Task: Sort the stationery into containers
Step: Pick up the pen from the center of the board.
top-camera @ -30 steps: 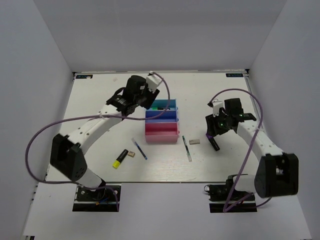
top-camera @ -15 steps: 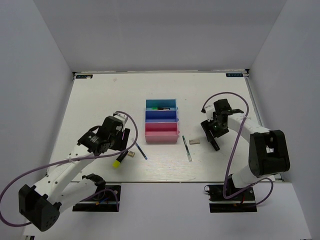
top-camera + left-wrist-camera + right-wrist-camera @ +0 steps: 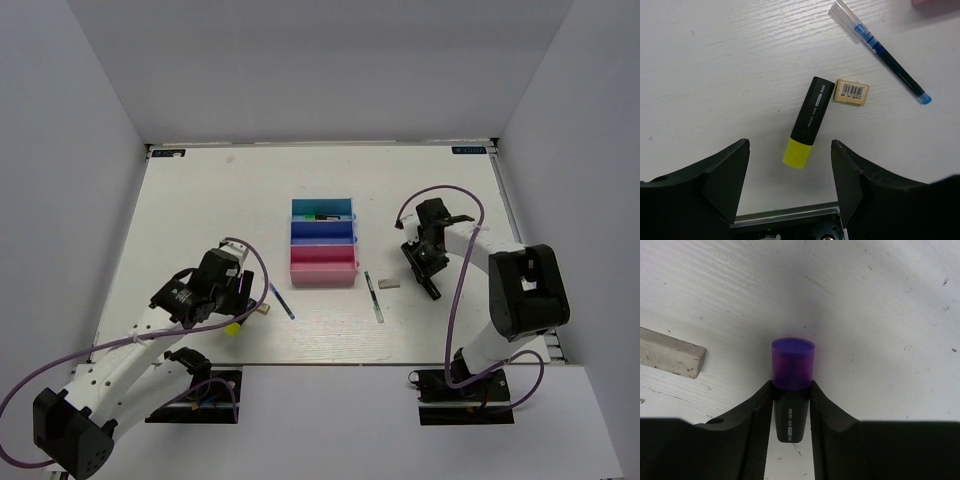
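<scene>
"Yellow highlighter [image 3: 807, 122]: where does it lie from the left gripper [image 3: 789, 147]?"

"Straight beneath it, flat on the surface [image 3: 715, 60]. It sits below the gap between the widely spread fingers and touches neither. Its long axis runs away from the wrist, black cap at the far end and tilted slightly right, so the jaws would close across its width."

"Anything crowding it?"

"A tan eraser [image 3: 851, 92] sits just beside the cap, and the blue pen [image 3: 885, 50] lies further off. I'd judge a plain descent misses both."

"And the right gripper [image 3: 790, 386]?"

"Clamped narrow on the purple-black marker [image 3: 793, 355], purple end poking out ahead. I can't tell whether it is lifted."

"Which way to the containers?"

"The teal tray [image 3: 297, 208], blue tray [image 3: 296, 231] and pink tray [image 3: 322, 279] stand in a row between the arms. They are rightward and further out from the left gripper, leftward from the right one."
</scene>
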Robot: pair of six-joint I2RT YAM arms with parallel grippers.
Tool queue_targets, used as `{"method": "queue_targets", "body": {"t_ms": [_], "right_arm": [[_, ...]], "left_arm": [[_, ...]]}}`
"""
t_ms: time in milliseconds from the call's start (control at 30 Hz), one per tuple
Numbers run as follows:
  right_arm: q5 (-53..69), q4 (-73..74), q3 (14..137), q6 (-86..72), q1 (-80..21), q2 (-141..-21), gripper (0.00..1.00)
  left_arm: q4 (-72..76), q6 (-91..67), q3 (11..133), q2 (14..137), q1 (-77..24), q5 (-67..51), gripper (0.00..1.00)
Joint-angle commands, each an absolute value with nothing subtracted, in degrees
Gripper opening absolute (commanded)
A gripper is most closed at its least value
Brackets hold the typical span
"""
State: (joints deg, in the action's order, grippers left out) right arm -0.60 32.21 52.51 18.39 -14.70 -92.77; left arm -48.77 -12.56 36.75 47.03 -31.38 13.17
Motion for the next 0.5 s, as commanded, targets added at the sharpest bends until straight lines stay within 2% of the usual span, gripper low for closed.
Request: {"method": "queue_targets", "body": {"t_ms": [0,100,267,467], "right_arm": [[-2.3,33.22,52.03,18.63,-14.33,-95.8,0.14],[-0.71,34.19,52.38,18.72,-14.41,-93.96,0.0],[7.81,37.61,56.06,23.99,-15.12,-87.38,0.0],[17.22,44.82,75.57,37.76,-17.66,-89.02,0.0]], "left_arm": [[-47.11,-13.18,35.95,45.35,-30.59,13.8,0.76],[-47.37,-13.36,35.6,45.0,-30.67,13.54,0.76],[-47.9,-12.75,34.89,46.39,-30.59,13.36,0.76],[-50.71,-12.04,36.39,52.12,-30.59,13.19,0.75]]}}
